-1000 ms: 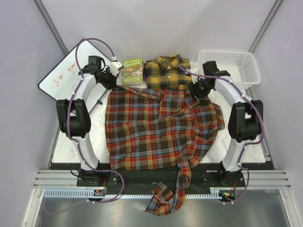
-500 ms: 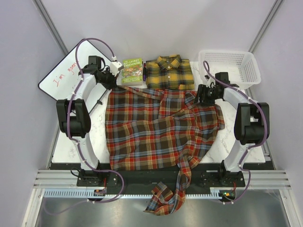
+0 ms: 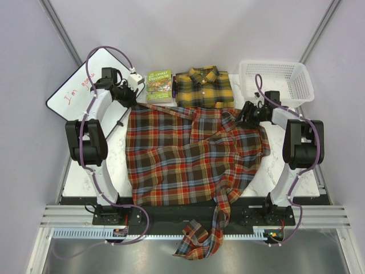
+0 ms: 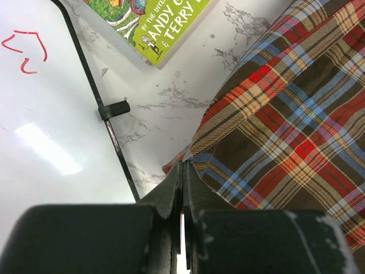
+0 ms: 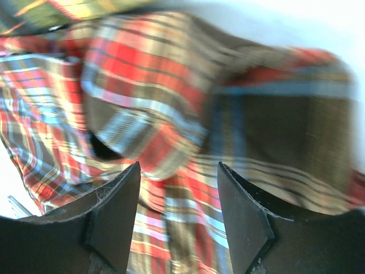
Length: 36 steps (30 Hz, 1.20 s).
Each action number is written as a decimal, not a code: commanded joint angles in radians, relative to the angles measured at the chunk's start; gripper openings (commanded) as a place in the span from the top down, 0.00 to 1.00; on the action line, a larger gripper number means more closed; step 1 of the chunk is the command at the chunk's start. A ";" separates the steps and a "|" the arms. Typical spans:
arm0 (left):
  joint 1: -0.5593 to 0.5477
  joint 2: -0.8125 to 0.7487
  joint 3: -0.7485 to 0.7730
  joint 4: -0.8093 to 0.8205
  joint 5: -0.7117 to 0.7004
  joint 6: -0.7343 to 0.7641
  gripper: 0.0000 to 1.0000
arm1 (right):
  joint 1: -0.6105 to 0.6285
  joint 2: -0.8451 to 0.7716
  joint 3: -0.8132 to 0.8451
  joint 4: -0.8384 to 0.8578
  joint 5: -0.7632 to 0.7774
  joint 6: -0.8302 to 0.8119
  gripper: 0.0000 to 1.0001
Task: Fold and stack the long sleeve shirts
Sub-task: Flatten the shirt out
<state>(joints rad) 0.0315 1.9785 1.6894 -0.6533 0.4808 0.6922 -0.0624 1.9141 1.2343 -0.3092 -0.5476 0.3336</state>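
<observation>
Over at the far right of the counter (image 3: 268, 168), we see the right pincer (image 3: 249, 114) has turned and come down from where it was a second ago, staying over the bunched shoulder of the red-brown shirt (image 3: 188, 160). Its jaws are spread and hang just above the rumpled plaid with nothing between them; the wrist view is blurred, so we cannot say whether they touch the cloth. The left pincer (image 4: 183, 168) has drawn slightly outward, and stays pressed together on the far left corner of the red-brown shirt, beside the green book (image 3: 160, 85). The shirt itself has hardly shifted: it lies spread across the middle of the counter, wrinkled on its right side, with one sleeve trailing over the near edge. We judge that the right arm is lining up a matching hold on the far right corner, so both arms can stretch the shirt flat; folding has not begun.
</observation>
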 commanded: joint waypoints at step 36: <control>0.047 -0.387 -0.201 0.231 0.022 -0.183 0.98 | -0.134 -0.509 0.009 0.259 -0.149 0.081 1.00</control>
<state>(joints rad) 0.0494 1.8210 1.5539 -0.6277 0.5060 0.6388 -0.1486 1.5120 1.1397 -0.0376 -0.7071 0.4614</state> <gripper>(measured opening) 0.023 0.009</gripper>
